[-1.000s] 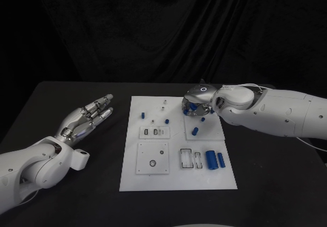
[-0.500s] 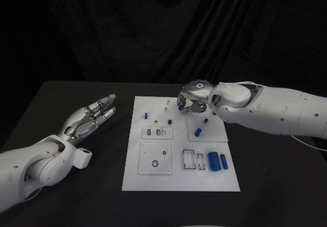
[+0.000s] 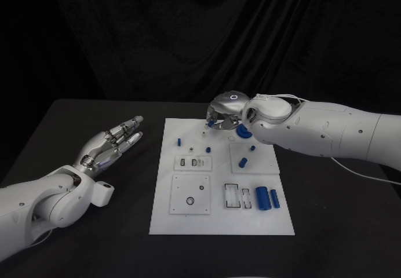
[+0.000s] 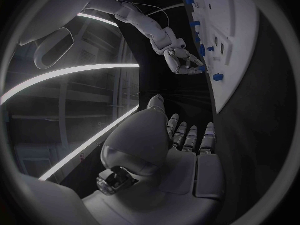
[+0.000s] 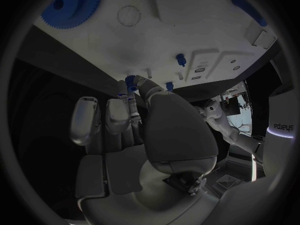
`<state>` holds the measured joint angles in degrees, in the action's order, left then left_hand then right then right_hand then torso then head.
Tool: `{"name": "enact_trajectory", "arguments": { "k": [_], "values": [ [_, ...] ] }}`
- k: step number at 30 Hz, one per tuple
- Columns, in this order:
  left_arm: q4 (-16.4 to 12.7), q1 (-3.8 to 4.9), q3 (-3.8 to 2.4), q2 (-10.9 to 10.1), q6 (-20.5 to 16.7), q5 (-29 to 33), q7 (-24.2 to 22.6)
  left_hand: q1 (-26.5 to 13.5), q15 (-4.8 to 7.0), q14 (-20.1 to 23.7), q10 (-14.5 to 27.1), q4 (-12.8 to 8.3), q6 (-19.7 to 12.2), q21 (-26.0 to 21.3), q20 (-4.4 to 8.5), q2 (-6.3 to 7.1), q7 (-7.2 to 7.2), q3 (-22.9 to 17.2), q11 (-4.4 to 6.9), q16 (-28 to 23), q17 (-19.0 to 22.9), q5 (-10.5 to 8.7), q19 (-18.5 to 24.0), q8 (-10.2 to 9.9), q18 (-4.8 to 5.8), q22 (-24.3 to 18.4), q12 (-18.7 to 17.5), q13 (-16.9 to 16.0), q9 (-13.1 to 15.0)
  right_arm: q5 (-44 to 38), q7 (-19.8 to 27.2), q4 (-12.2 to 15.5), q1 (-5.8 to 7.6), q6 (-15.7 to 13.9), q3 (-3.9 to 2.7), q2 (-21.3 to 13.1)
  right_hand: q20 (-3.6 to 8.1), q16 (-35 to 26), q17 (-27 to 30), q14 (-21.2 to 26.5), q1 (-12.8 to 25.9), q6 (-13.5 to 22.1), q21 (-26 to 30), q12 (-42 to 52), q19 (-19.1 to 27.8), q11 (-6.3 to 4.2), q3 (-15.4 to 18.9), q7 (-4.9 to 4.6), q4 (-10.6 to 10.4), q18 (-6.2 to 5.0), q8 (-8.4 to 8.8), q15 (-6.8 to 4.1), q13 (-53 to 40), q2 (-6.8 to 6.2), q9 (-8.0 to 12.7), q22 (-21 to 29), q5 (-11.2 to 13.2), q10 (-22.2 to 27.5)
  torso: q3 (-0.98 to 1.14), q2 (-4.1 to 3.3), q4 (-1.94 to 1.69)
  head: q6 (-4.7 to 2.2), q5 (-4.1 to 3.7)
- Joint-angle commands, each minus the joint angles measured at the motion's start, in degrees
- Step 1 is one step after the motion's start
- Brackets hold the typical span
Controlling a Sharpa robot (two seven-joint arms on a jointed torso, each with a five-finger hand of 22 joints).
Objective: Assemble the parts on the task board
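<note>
Blue gear [image 5: 130, 81], a small one, is pinched in the right hand [image 3: 224, 113] betw. thumb and fingertips [image 5: 125, 92]; this is seen best in the right wrist view, where little teeth can be made out at the tips. That hand is held over the far edge of the board [image 3: 219, 223], near the small pegs [image 3: 204, 134] at the back. A bigger blue gear [image 3: 243, 132] is seen just beside the hand, behind the board's right square.

Left hand [image 3: 111, 145] is kept flat with fingers apart and nothing in it, off the board on the left side, well apart from the parts.

Step in hand, prob.: the small gear is to be set down on a peg. To do it well, the gear should be kept level, w/ its hole lined up right over the peg before it is lowered. It should be brought down slow and straight. If it is tipped, it may get stuck or fall out of the pinch. The pinch should be let go only when the gear is sat all the way down. Which peg is meant can't be told yet. Teeth may need a small turn to fit w/ the big gear.
</note>
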<state>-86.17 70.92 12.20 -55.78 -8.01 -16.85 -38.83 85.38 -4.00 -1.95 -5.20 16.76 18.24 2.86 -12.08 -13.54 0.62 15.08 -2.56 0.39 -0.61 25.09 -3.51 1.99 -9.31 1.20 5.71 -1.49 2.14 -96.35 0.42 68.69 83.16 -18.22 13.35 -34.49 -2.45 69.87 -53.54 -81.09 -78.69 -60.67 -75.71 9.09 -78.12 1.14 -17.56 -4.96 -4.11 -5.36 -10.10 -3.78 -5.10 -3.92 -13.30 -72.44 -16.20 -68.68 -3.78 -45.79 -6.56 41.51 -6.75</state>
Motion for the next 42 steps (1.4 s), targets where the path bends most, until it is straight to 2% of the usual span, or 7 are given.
{"name": "enact_trajectory", "arguments": {
  "k": [1, 12, 19, 25, 42],
  "values": [
    [0.1, 0.12, -0.04, 0.3, 0.7, -0.2, -10.5, -0.5, -0.08, 0.4, 0.1, 0.1, 0.4, -0.3, -0.08, 0.01, -0.05, 0.3, -0.30, 0.1, 0.1, -0.13, 0.5, 0.2, -1.10, -0.1, 0.4, 0.0, 0.0, 1.9, -1.7, -1.0, 0.13, -1.6, -0.08, 0.5, -0.19, 0.0, 0.3, -0.1, 0.3, -0.3, 0.1, -0.6, 0.0, 0.51, -0.6, 1.04, -0.1, 0.73, -2.60, 0.15, 0.1, 0.05, -8.4, 0.2, -0.1, 0.2, -0.03, -0.06, -0.11, 0.08, -0.18],
    [0.4, 0.11, -0.04, 0.6, 0.9, -0.2, -10.5, -0.4, 0.03, 0.5, 0.1, 0.0, 0.3, -0.4, 0.08, -0.11, -0.08, 0.3, -0.31, 0.1, 0.1, 0.56, 0.6, 0.2, -1.10, -0.1, 0.3, 0.0, 0.0, 2.1, -1.7, -3.5, 0.10, -0.5, -0.12, 2.0, -0.48, -0.3, 0.6, 0.2, 0.5, 0.5, 0.3, -1.8, 0.3, 0.84, -0.9, 0.74, -0.1, 0.67, -1.87, 0.45, 0.3, 0.03, -8.6, 0.3, 0.0, 0.8, -0.13, -0.21, -0.08, -0.09, -0.37],
    [0.4, 0.11, -0.04, 0.6, 1.0, -0.2, -10.5, -0.4, 0.03, 0.5, 0.2, 0.0, 0.2, -0.4, 0.09, -0.11, -0.08, 0.3, -0.31, 0.1, 0.1, 0.71, 0.6, 0.1, -1.10, -0.1, 0.3, 0.0, 0.0, 2.1, -1.3, -3.7, 0.05, 0.1, -0.12, 2.3, -0.65, -0.5, 0.9, 0.4, 0.7, 1.2, 0.4, -2.7, 0.4, 0.99, -1.1, 0.61, -0.2, 0.65, -1.27, 0.59, 0.4, -0.09, -8.7, 0.2, 0.0, 1.3, -0.21, -0.22, -0.08, -0.15, -0.40],
    [0.5, 0.11, -0.04, 0.6, 1.0, -0.2, -10.5, -0.4, 0.03, 0.5, 0.2, 0.0, 0.2, -0.4, 0.09, -0.11, -0.08, 0.3, -0.31, 0.1, 0.1, 0.71, 0.6, 0.1, -1.10, -0.1, 0.3, 0.0, 0.0, 2.1, -1.1, -3.7, 0.03, 0.1, -0.12, 2.4, -0.78, -0.7, 1.0, 0.6, 0.9, 1.8, 0.6, -3.4, 0.5, 1.12, -1.3, 0.47, -0.3, 0.62, -0.75, 0.70, 0.5, -0.24, -8.7, 0.2, 0.0, 1.7, -0.13, -0.20, -0.14, -0.18, -0.53],
    [0.7, 0.11, -0.04, 0.7, 1.1, -0.2, -10.4, -0.3, 0.02, 0.5, 0.2, 0.0, 0.2, -0.3, 0.09, -0.07, -0.09, 0.3, -0.29, 0.1, 0.1, 0.79, 0.6, 0.1, -1.10, -0.1, 0.3, 0.0, 0.0, 2.1, -0.8, -4.1, -0.15, 2.2, -0.12, 3.1, -0.92, -0.9, 1.3, 0.8, 1.2, 2.5, 0.5, -4.2, 0.5, 1.21, -1.5, 0.37, -0.6, 0.65, -0.05, 0.82, 0.5, -0.40, -8.7, -0.1, 0.0, 2.1, -0.17, -0.17, -0.05, 0.29, -0.63]
  ]
}}
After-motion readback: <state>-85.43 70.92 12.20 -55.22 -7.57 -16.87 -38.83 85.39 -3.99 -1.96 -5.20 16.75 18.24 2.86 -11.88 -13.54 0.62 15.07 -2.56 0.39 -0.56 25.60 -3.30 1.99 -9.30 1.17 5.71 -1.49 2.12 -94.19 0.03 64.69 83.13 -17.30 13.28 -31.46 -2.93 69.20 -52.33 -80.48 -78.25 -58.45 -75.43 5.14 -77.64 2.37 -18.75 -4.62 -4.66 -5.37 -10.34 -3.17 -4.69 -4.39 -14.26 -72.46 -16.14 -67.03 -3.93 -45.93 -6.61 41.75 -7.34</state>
